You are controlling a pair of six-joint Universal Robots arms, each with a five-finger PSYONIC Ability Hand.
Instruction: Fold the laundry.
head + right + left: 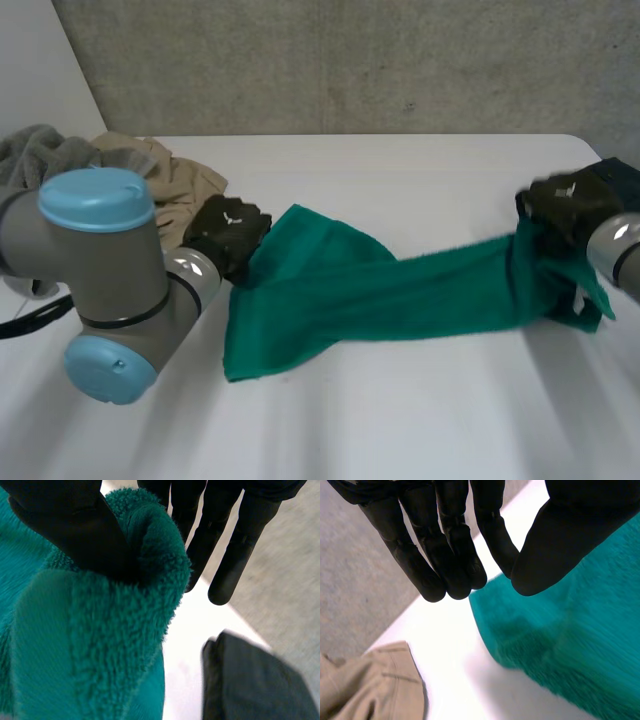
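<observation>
Head view: a teal fleece towel point(380, 295) stretches across the white bench point(400, 180), with the left robot hand point(228, 235) at its left corner and the right robot hand point(565, 205) at its bunched right end. Left wrist view adds straight fingers point(445, 545), thumb tip meeting the index fingertip, above the towel's edge, near a crumpled tan garment point(370, 685). Right wrist view shows the thumb point(75, 530) pinching a fleece fold against straight fingers, beside a dark cloth point(255, 685).

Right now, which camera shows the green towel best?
The head view: it shows the towel at full length, stretched across the table from the left hand to the right hand. The left wrist view shows one end beside that hand's thumb; the right wrist view shows a bunched fold against its thumb.
</observation>
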